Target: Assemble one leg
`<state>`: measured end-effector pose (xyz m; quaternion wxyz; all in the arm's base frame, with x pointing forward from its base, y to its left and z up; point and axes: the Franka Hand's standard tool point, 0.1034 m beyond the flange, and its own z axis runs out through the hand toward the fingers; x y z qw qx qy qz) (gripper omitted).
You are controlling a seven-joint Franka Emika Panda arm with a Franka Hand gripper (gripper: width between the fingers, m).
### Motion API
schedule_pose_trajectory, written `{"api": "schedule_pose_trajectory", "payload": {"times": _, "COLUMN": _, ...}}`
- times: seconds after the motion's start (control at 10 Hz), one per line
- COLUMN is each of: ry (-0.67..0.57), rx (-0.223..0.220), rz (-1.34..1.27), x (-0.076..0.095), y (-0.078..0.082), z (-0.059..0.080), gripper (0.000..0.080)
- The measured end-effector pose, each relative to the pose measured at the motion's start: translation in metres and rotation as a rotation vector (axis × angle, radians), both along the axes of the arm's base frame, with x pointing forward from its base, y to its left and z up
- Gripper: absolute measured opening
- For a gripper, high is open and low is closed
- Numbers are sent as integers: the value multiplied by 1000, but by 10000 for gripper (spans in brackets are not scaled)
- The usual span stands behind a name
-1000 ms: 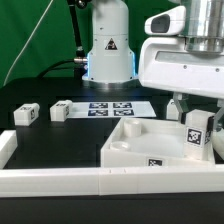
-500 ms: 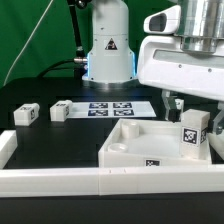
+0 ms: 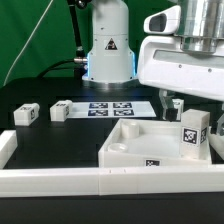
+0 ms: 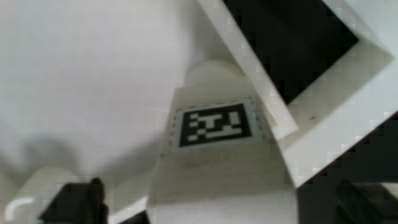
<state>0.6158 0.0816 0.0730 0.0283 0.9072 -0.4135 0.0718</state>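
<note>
Starting at the exterior view's left: a low white rail (image 3: 20, 150) bends round the corner and runs along the front of the black table (image 3: 60, 135). Just behind it sit two loose white pegs, one leg (image 3: 26, 113) near the left edge and a second leg (image 3: 60, 110) a little to its right, both lying on the black surface, tags facing the camera, clearly apart from each other. Next along, the marker board (image 3: 112, 108) lies flat in front of the arm's white base (image 3: 108, 45). Moving right, the big white tabletop (image 3: 135, 148) rests tray-side up against the front rail, a tag on its near wall. At its right-hand corner stands the released leg (image 3: 194, 133), upright, tag toward the camera, its lower end hidden behind the tabletop's wall. Above it hangs the gripper (image 3: 185, 103), dark fingers reaching down on either side of the peg's top. The wrist view confirms it: the peg (image 4: 221, 150) fills the middle, tag up, with a dark fingertip (image 4: 75, 200) on one side and another on the opposite side, jaws open around it. The tabletop's inner floor (image 4: 89, 80) and rim show behind.
</note>
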Motion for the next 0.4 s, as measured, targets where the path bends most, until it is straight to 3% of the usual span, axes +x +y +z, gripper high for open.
{"api": "schedule_pose_trajectory", "payload": {"times": 0.4, "ry": 0, "rx": 0, "rz": 0, "x": 0, "y": 0, "z": 0, "gripper": 649}}
